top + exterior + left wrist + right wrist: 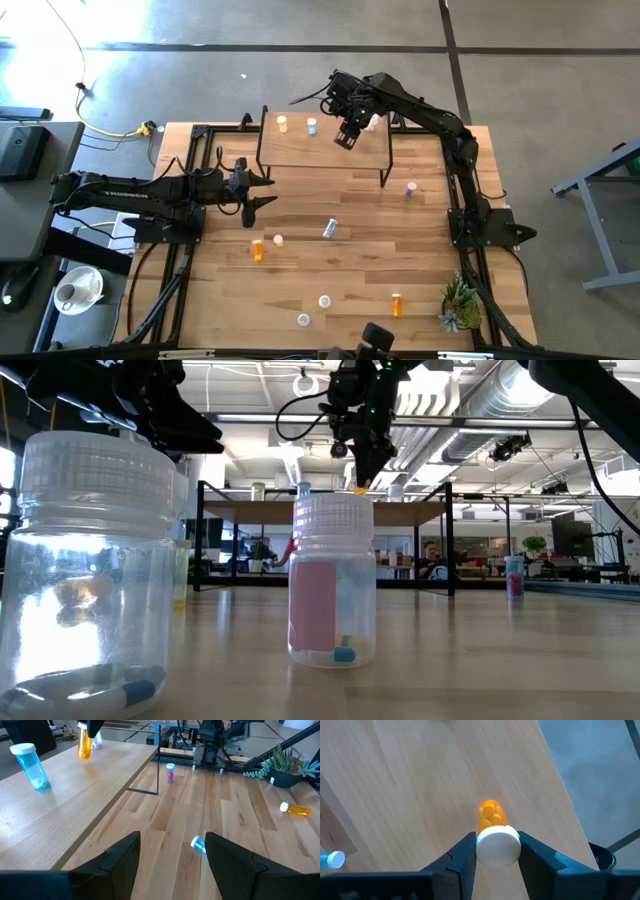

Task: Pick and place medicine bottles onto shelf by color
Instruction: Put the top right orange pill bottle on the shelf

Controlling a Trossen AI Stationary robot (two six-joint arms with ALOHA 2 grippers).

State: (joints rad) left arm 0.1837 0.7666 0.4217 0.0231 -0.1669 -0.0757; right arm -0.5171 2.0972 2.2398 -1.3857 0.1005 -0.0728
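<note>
Two arms share a slatted wooden table [330, 270] on a grey floor; beyond it we see an open hall with ceiling ducts. Scattered bottles lie across the table, and a potted plant [460, 303] sits at one corner. On the shelf [300, 150] the right gripper [496, 851] holds an orange bottle [490, 815] by its white cap. The left gripper [170, 857], fingers parted and holding nothing, hovers beside the shelf.
</note>
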